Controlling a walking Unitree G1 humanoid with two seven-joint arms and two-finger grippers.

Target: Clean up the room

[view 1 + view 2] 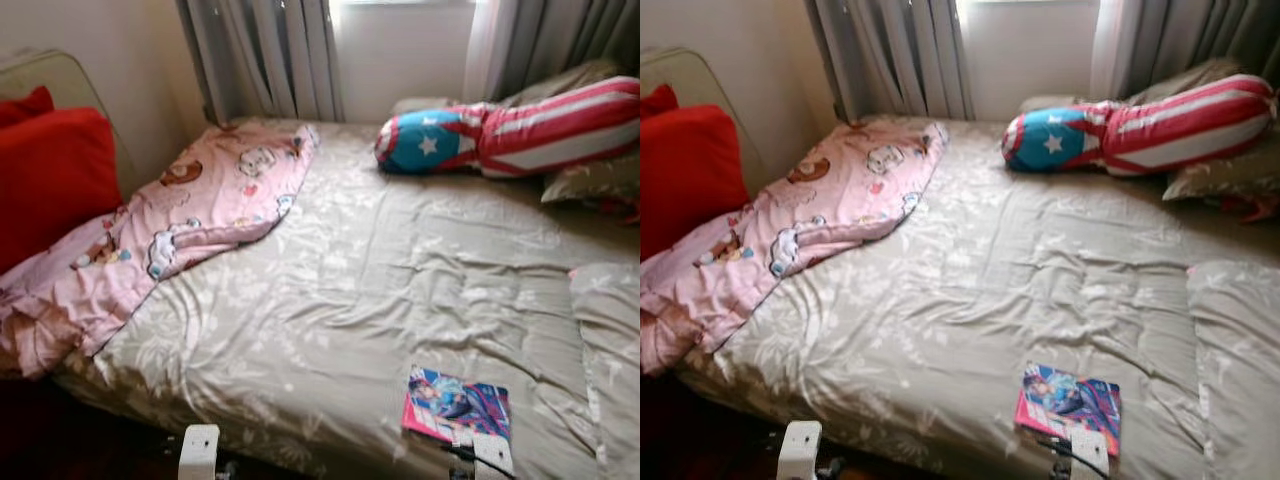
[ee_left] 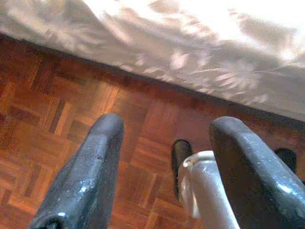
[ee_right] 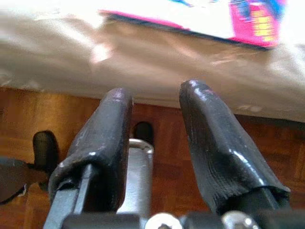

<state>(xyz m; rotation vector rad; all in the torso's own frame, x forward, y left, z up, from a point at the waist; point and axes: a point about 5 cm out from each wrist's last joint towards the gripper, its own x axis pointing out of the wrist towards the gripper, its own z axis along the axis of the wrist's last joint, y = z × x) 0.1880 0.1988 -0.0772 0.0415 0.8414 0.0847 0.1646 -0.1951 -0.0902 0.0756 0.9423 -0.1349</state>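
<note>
**Both grippers low at the bed's edge, a bright book lying close by**

While both arms hang low by the near side of the bed, the left gripper (image 2: 162,171) has its two black fingers (image 2: 86,176) spread apart with nothing between them, over the reddish parquet floor (image 2: 57,95) just beside the hanging edge of the bed cover (image 2: 200,52). The right gripper (image 3: 155,157) is parted too, also empty, its fingers pointing at the cover's edge, with the book (image 3: 224,19) lying on top just beyond them.

That book (image 1: 457,404) is thin, with a pink border and a blue cartoon picture on the front; there is print on it, but it is too blurred to read. It lies flat near the near edge of the bed, toward the robot's right, right by the white top of the right arm (image 1: 492,452). The left arm (image 1: 198,452) pokes up further left.

Further out, the beige flower-patterned bed cover (image 1: 380,270) is rumpled. A pink cartoon-print blanket (image 1: 190,215) is bunched along the left side and spills over the edge, next to red cushions (image 1: 50,175). At the far right lies a long pillow (image 1: 510,130) with red and white stripes and a blue end bearing a white star, resting against beige pillows (image 1: 595,180). Grey curtains (image 1: 265,55) hang behind.
</note>
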